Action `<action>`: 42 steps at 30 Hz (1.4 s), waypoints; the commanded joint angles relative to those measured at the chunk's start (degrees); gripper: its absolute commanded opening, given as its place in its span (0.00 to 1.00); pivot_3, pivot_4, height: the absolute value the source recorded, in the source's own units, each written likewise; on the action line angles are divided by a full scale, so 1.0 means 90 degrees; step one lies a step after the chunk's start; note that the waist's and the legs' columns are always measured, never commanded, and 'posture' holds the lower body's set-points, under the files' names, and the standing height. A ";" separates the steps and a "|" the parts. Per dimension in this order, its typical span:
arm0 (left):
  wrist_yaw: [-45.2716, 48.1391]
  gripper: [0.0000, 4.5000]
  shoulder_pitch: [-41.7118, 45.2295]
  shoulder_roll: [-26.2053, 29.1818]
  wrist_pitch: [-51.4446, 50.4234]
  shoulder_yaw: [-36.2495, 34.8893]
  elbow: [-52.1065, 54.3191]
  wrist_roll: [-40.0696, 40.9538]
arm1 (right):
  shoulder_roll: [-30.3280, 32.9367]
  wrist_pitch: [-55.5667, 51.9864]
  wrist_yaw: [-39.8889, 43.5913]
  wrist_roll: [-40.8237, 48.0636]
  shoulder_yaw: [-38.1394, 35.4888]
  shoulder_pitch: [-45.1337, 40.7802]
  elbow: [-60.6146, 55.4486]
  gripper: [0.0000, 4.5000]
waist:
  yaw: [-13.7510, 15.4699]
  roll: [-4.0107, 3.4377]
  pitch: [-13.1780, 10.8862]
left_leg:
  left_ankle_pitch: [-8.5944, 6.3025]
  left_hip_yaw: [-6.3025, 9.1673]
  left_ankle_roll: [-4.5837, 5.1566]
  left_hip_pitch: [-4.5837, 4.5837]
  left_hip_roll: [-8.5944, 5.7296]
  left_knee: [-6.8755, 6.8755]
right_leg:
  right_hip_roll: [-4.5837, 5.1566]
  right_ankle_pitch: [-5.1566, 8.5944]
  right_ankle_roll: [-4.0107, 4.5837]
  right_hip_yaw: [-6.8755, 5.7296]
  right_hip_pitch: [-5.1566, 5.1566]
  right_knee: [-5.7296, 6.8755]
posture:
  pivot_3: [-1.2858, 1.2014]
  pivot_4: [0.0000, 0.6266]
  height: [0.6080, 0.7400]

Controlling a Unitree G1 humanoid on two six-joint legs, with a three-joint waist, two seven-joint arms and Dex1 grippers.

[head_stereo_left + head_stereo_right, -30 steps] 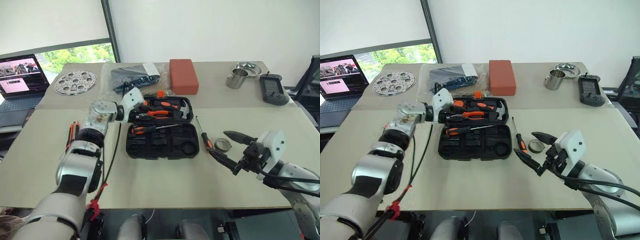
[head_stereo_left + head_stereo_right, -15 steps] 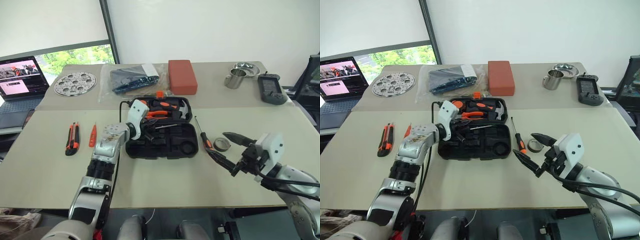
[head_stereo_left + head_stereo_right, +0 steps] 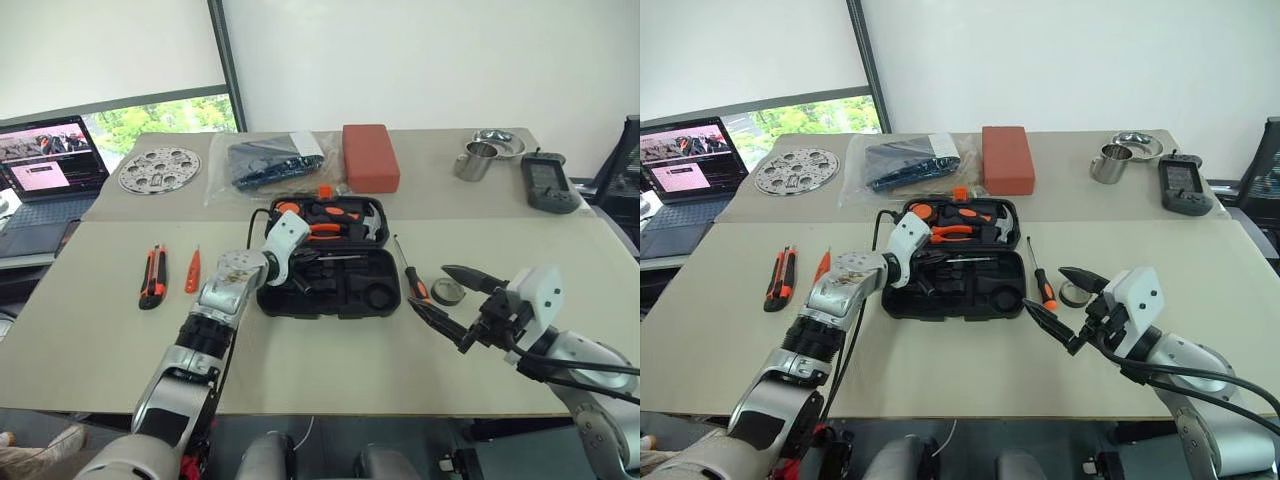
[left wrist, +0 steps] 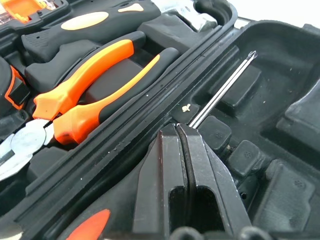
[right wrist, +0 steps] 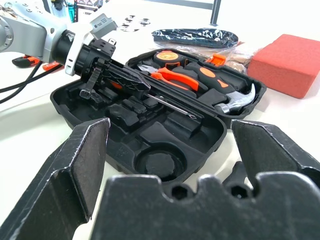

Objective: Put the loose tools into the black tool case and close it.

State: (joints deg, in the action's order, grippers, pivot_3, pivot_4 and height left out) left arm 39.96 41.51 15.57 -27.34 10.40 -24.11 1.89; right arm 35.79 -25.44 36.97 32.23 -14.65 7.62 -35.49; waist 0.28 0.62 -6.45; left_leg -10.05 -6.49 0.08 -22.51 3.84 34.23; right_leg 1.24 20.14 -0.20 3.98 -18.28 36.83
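Left end effector (image 4: pixel 181 131) pinched shut over a screwdriver (image 4: pixel 220 90) lying in the open case (image 3: pixel 345 297); right end effector (image 3: pixel 452 293) spread, empty.

A black moulded tool case (image 3: pixel 970 290) lies open and flat at the middle of the table (image 3: pixel 940 370). One slim screwdriver (image 4: pixel 220 92) rests inside its near half. A second black-and-orange screwdriver (image 3: pixel 1038 276) lies just right of the case, beside a small grey roll (image 3: pixel 1073 294). Well to the left lie a black-and-orange utility knife (image 3: pixel 777 278) and a small orange pen-like tool (image 3: pixel 821 266)
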 commanded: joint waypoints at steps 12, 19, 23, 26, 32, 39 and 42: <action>-0.0126 0.01 -0.0279 0.0054 -0.0056 0.0335 -0.0553 -0.0361 | -0.0039 0.0215 0.0003 -0.0038 -0.0059 -0.0194 -0.0110 1.00 | -0.0049 0.0002 0.0013 | 0.0000 0.0001 0.0001 0.0007 0.0002 0.0000 | 0.0006 0.0001 -0.0001 0.0003 0.0007 0.0005 | 0.52 0.24 1.00; 0.0107 0.01 -0.0538 -0.0100 0.0403 -0.0114 0.0004 0.0181 | 0.0023 0.0164 0.0062 -0.0016 -0.0088 -0.0187 -0.0079 1.00 | -0.0100 0.0005 0.0038 | -0.0002 0.0001 0.0003 0.0010 0.0003 -0.0002 | 0.0009 0.0001 -0.0002 0.0005 0.0009 0.0005 | 0.52 0.24 1.00; 0.0529 0.01 -0.0730 0.0014 0.0485 -0.0430 0.0847 0.0708 | 0.0111 0.0117 0.0136 -0.0040 -0.0064 -0.0205 -0.0010 1.00 | -0.0107 0.0006 0.0036 | -0.0003 0.0000 0.0005 -0.0011 0.0003 -0.0004 | 0.0009 0.0001 -0.0002 0.0003 -0.0003 -0.0005 | 0.52 0.24 1.00; 0.1028 0.07 -0.1006 0.0335 0.0424 -0.0745 0.1721 0.1272 | 0.0250 0.0034 0.0006 -0.0331 0.0066 -0.0356 0.0182 1.00 | -0.0114 0.0007 0.0030 | -0.0004 0.0000 0.0007 -0.0033 0.0003 -0.0004 | 0.0010 0.0002 -0.0003 0.0002 -0.0023 -0.0009 | 0.52 0.24 1.00; 0.2249 0.50 -0.1308 0.1440 0.0137 -0.1161 0.2888 0.2227 | 0.0617 -0.0705 -0.0492 -0.1157 0.0717 -0.1135 0.0822 1.00 | -0.0125 0.0021 0.0020 | 0.0001 -0.0003 -0.0001 -0.0024 0.0007 -0.0024 | 0.0010 0.0002 -0.0003 0.0004 -0.0027 -0.0014 | 0.52 0.24 1.00; 0.3843 0.98 -0.1239 0.3280 -0.0236 -0.1435 0.3546 0.2957 | 0.0689 -0.2841 -0.0787 -0.1673 0.1992 -0.3067 0.1986 1.00 | -0.0132 0.0022 0.0012 | 0.0005 -0.0015 -0.0007 -0.0014 0.0012 -0.0043 | 0.0016 0.0004 0.0003 0.0008 -0.0036 -0.0013 | 0.52 0.24 1.00; 0.4141 0.98 -0.1191 0.3694 -0.0313 -0.1522 0.3651 0.3147 | 0.0570 -0.3216 -0.0704 -0.1745 0.2297 -0.3690 0.2466 1.00 | -0.0126 0.0019 0.0007 | 0.0005 -0.0016 -0.0006 -0.0038 0.0009 -0.0043 | 0.0016 0.0006 0.0008 0.0008 -0.0067 -0.0008 | 0.52 0.24 1.00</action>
State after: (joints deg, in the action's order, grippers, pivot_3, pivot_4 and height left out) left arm 75.30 30.04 47.37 -29.60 -1.54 6.79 28.39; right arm 41.01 -52.33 30.46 17.03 5.47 -23.48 -14.45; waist -0.86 0.79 -6.39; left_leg -10.00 -6.65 0.03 -22.89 3.92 33.84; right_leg 1.40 20.20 -0.12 4.06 -18.95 36.77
